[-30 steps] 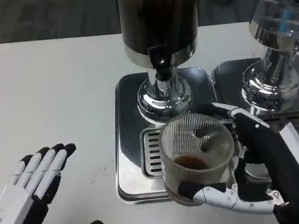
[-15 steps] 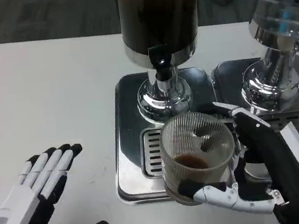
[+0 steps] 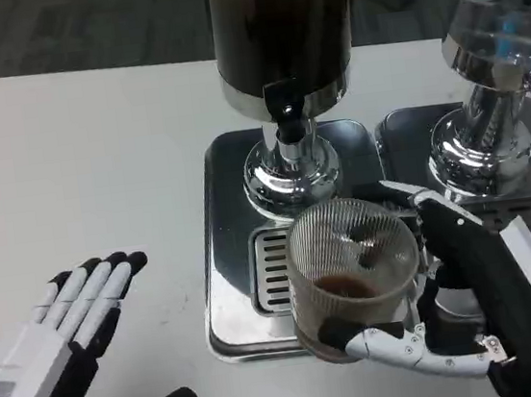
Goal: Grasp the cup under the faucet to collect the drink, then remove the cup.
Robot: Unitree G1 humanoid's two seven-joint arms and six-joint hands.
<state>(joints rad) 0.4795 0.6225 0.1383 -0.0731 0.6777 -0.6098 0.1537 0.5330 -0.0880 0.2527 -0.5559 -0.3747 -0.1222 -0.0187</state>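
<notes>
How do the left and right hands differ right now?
The right hand grips the cup; the left hand holds nothing. The right hand's fingers curl around the cup over the metal tray; the left hand's fingers lie spread over the table. Both are white and black.

The dispenser (image 3: 282, 37) is cut off by the top edge, its upper tank out of frame. The second dispenser (image 3: 498, 83) runs off the right and top edges, blurred at its top. The cup (image 3: 352, 270) has its base partly hidden behind the right hand (image 3: 473, 313), itself cut at the lower right corner.
</notes>
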